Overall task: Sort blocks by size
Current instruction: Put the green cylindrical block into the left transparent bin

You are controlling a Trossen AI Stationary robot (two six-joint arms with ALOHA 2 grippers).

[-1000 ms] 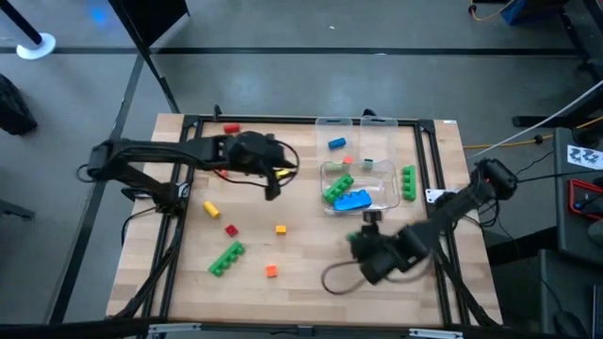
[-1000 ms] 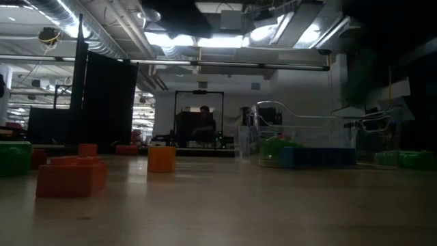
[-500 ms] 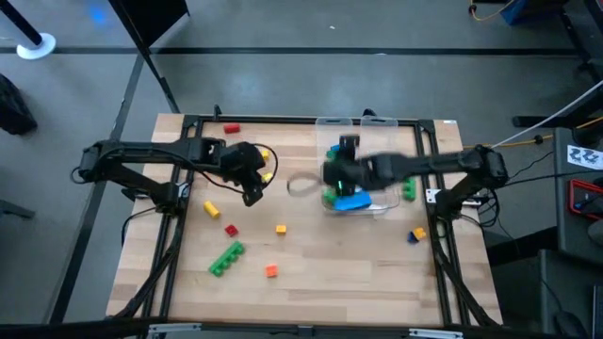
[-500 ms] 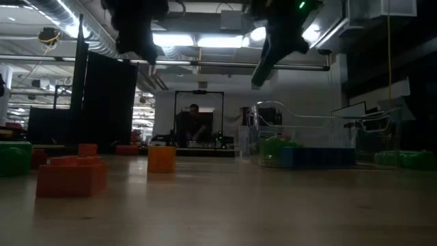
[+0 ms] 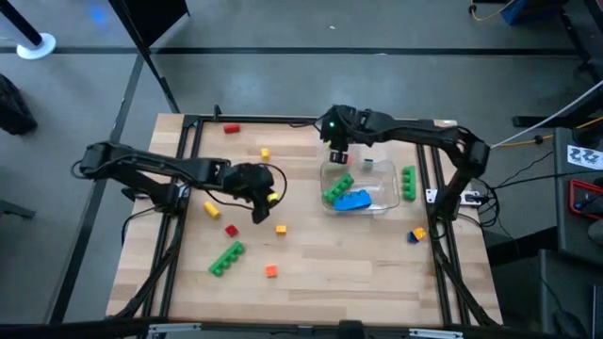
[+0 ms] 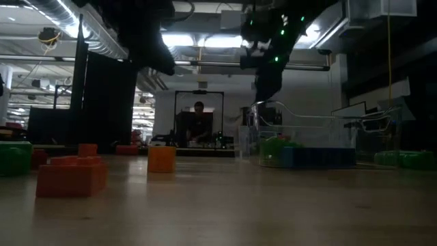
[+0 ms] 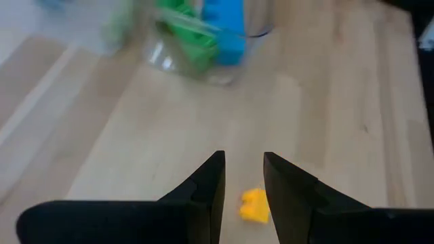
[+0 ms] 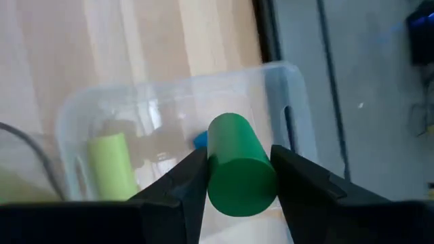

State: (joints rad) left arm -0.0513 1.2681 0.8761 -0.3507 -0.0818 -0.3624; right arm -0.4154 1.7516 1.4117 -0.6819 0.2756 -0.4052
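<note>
My right gripper [image 8: 239, 157] is shut on a dark green cylinder block [image 8: 237, 163]. In the high view it hangs at the far middle [image 5: 337, 155], over the clear trays [image 5: 377, 202]. The tray under it [image 8: 102, 108] holds a light green cylinder [image 8: 112, 166] and a blue piece [image 8: 199, 140]. My left gripper [image 5: 256, 213] is open with nothing between its fingers [image 7: 243, 166]. It stands above the table left of centre, just short of a small orange block [image 7: 254, 205], [image 5: 280, 229]. Other blocks lie loose on the table. My right gripper pinches the green cylinder's round side [image 8: 211, 163] between its two fingers. The cylinder lies along the fingers, with one flat end [image 8: 242, 190] toward the wrist camera. The fingers slant downward. The cylinder is lifted clear, above the tray.
The nearer tray holds a green block [image 5: 337, 188] and a blue one [image 5: 353, 200]. A green bar [image 5: 408, 182] and a blue-yellow piece [image 5: 417, 234] lie to its right. Left half: red [image 5: 232, 128], yellow [image 5: 265, 153], yellow [image 5: 211, 208], red [image 5: 231, 230], green bar [image 5: 226, 257], orange [image 5: 271, 271].
My right gripper has swept from the near right part of the table across to the far middle, over the trays. My left gripper has sunk and come toward the near edge, closer to the small orange block.
</note>
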